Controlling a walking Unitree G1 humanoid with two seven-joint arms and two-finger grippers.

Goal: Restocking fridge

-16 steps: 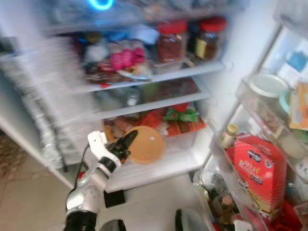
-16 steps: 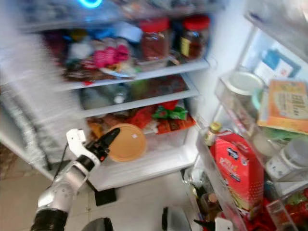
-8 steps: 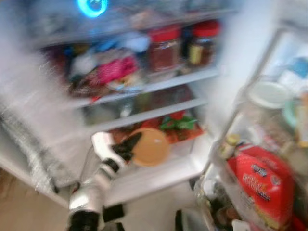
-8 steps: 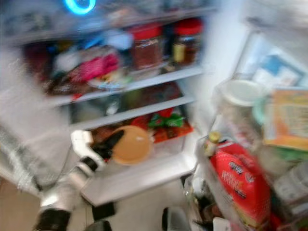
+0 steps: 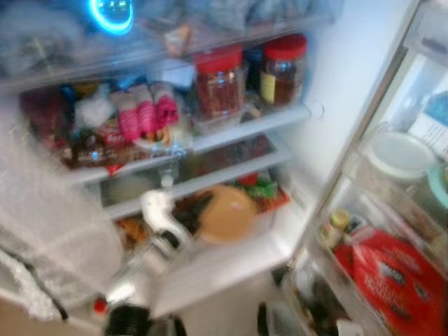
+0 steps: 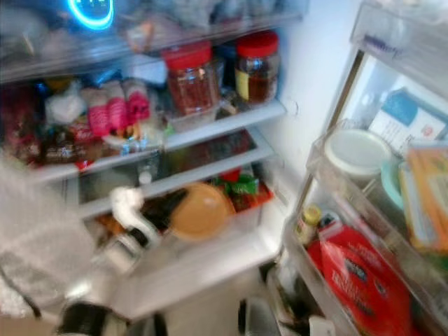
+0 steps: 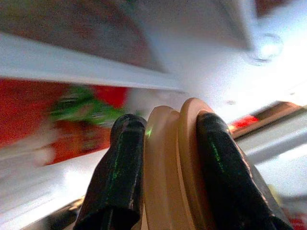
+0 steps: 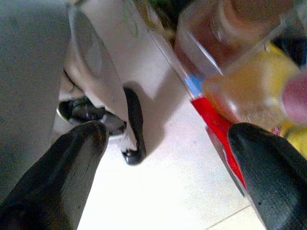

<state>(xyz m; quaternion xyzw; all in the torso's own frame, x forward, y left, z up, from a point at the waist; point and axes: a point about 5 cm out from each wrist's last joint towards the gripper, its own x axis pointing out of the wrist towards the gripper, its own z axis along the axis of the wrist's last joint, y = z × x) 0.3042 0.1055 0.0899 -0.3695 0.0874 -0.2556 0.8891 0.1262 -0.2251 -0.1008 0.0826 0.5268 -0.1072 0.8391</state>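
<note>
While the fridge [image 5: 329, 77] stands open and already well stocked, the left gripper [image 7: 165, 143] is clenched on a round tan container [image 5: 225, 213], fingers [image 7: 120, 167] pinching its rim edge-on in the left wrist view. The container hangs in front of the lowest compartment, at the front edge of the bottom drawer [image 5: 231, 255], and I cannot tell if it touches anything there. Judgement: the task is mid-way for this item, carried to the fridge but not yet set down or released; placing and letting go remain.

The right gripper [image 8: 163, 163] hangs low with jaws spread wide and nothing between them, pointing at the pale floor [image 8: 158, 191].

Around:
- Two red-lidded jars [image 5: 245, 77] at the right end of the upper shelf [image 5: 231, 136].
- Pink and white packets [image 5: 143, 115] in the middle of the upper shelf, dark packets toward its left end.
- Red and green packets [image 5: 262, 189] behind the container in the drawer, likely crowding the landing spot.
- The glass shelf [image 5: 210, 175] just above limits headroom.
- Door racks on the right hold a red bag [image 5: 399, 280], a small yellow-capped bottle [image 5: 334, 225] and a white lidded tub [image 5: 395, 154].
- Crinkled plastic sheet [image 5: 49, 231] at the left edge, close to the left arm.

Head views are blurred.
</note>
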